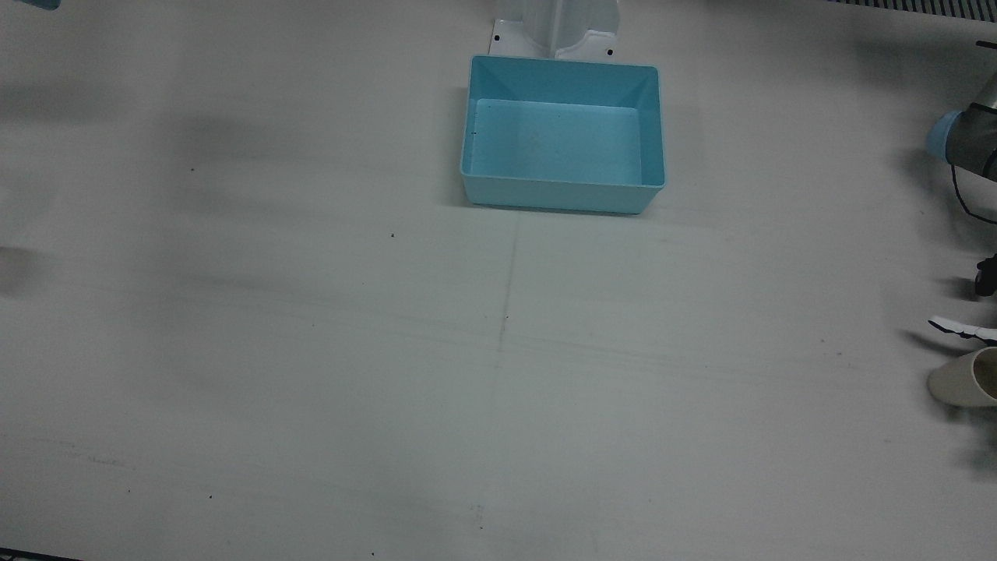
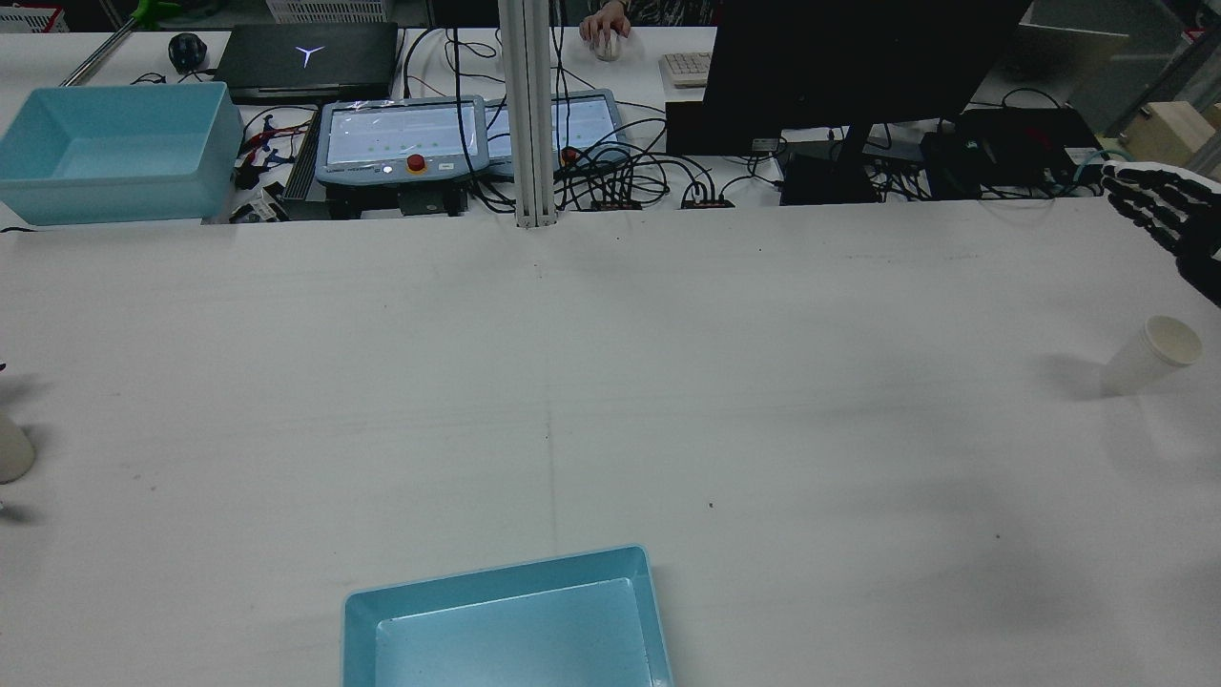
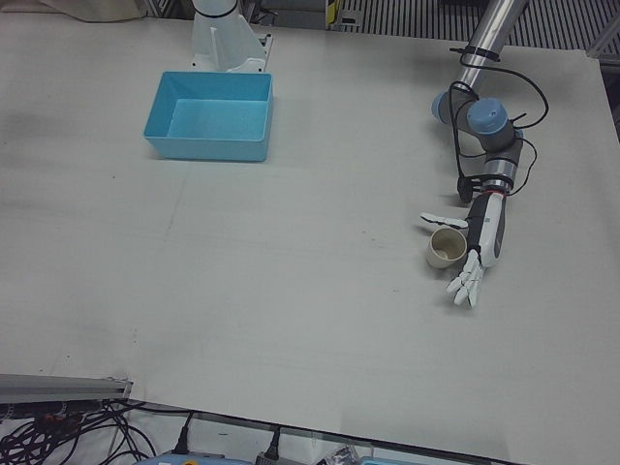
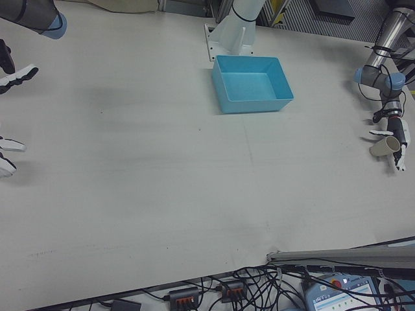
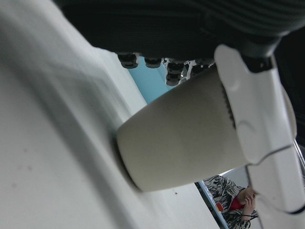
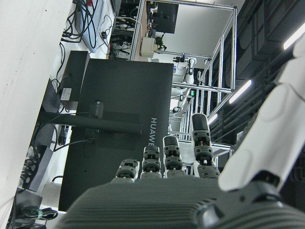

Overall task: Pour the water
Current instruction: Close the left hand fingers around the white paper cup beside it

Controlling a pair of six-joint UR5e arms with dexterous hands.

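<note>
A beige paper cup (image 3: 445, 248) stands well in from the table's edge on my left arm's side, also in the front view (image 1: 963, 378) and the right-front view (image 4: 382, 148). My left hand (image 3: 476, 250) is open beside it, palm against its wall, thumb and straight fingers on either side. In the left hand view the cup (image 5: 181, 138) fills the frame under the white thumb. A second paper cup (image 2: 1149, 354) stands on the far right of the rear view. My right hand (image 2: 1166, 218) hovers open beyond it, apart from it. A blue bin (image 1: 653, 125) sits near the pedestals.
A second blue bin (image 2: 205, 153), a laptop (image 2: 305, 59), control pendants (image 2: 401, 138), a monitor (image 2: 858, 67) and cables crowd the bench beyond the table. A post (image 2: 527, 114) rises at the table's far edge. A person's hand (image 2: 605, 24) rests on a mouse.
</note>
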